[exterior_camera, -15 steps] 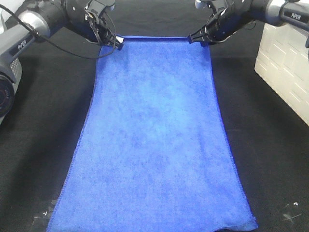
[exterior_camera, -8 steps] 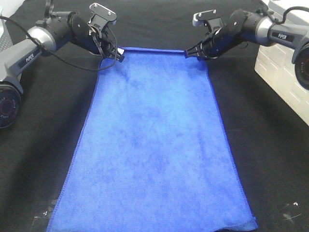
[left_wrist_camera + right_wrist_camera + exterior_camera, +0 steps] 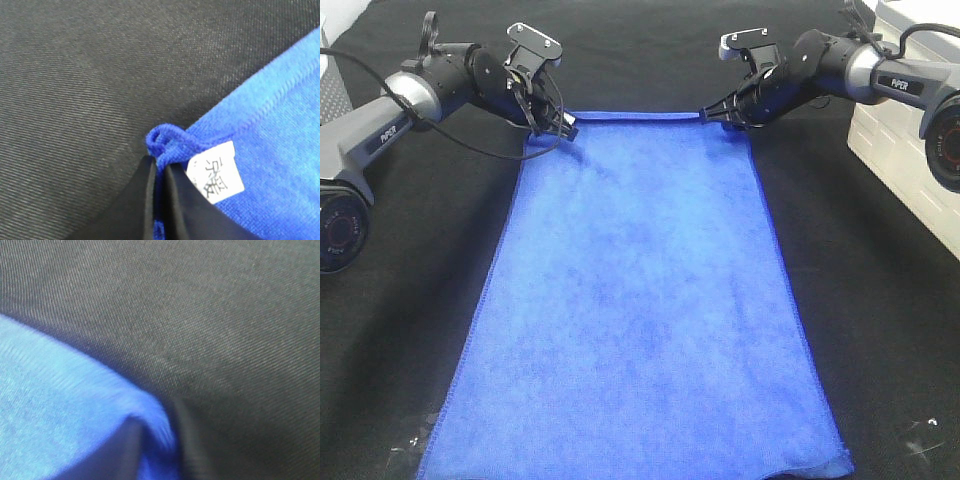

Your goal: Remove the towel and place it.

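The bright blue towel [image 3: 640, 300] lies spread lengthwise on the black table cloth [image 3: 410, 260], from the near edge to the far middle. My left gripper [image 3: 563, 124] is shut on its far left corner; the left wrist view shows the pinched blue edge [image 3: 167, 145] and the small white tag [image 3: 216, 172] beside the fingers [image 3: 145, 200]. My right gripper [image 3: 712, 114] is shut on the far right corner; the right wrist view shows blue cloth [image 3: 60, 405] pinched between the dark fingers [image 3: 192, 440]. The far edge runs taut between the two grippers.
A white quilted box [image 3: 905, 150] stands at the right edge. A grey device [image 3: 328, 85] sits at the far left. Black cables [image 3: 470, 140] hang from the left arm. Small white specks [image 3: 920, 440] lie on the cloth at the near corners.
Both grippers have moved toward the near side and lower, carrying the towel's far edge with them. The towel's near end has stayed in place.
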`<state>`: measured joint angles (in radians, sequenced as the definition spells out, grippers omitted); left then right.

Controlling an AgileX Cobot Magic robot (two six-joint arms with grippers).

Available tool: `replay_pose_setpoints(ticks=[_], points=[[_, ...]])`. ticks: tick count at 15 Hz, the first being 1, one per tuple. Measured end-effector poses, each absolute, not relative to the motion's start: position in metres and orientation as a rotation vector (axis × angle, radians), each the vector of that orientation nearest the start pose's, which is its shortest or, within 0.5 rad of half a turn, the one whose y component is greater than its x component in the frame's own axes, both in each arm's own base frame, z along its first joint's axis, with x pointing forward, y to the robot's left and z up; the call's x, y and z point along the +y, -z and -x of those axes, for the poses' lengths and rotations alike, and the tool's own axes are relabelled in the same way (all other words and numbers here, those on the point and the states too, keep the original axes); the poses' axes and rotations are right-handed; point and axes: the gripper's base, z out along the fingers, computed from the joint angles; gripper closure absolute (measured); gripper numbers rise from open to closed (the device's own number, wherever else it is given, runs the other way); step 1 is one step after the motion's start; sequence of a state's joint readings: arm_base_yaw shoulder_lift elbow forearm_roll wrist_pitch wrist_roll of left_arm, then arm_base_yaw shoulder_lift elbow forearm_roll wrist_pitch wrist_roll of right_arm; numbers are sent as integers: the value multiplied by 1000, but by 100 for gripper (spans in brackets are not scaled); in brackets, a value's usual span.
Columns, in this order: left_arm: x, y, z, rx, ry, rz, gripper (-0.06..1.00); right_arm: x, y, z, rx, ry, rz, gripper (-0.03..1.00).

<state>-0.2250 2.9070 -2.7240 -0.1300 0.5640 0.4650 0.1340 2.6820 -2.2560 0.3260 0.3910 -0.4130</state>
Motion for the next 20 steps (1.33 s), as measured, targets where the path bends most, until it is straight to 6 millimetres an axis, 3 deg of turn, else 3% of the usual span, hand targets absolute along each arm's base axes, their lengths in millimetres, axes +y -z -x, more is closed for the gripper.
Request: replay_pose_setpoints(ticks=[2,3,6,7,16,20], points=[[-141,-95,-592,2100,1,-663,84,89,-92,-576,2254,-152,341,43],[-141,-96,-593,2087,-1,-657,77,89,-92,-576,2254,-152,341,36],[-141,-101,-596,2037,3,-602,42,89,-93,-575,2268,-142,364,29],[-141,-103,-597,2020,7,-572,36,88,-96,-575,2260,-134,368,29],[-139,-101,-596,2058,12,-541,32,89,-126,-572,2248,-144,384,29],[-139,-100,-596,2117,135,-325,32,91,-141,-564,2326,-180,427,29]])
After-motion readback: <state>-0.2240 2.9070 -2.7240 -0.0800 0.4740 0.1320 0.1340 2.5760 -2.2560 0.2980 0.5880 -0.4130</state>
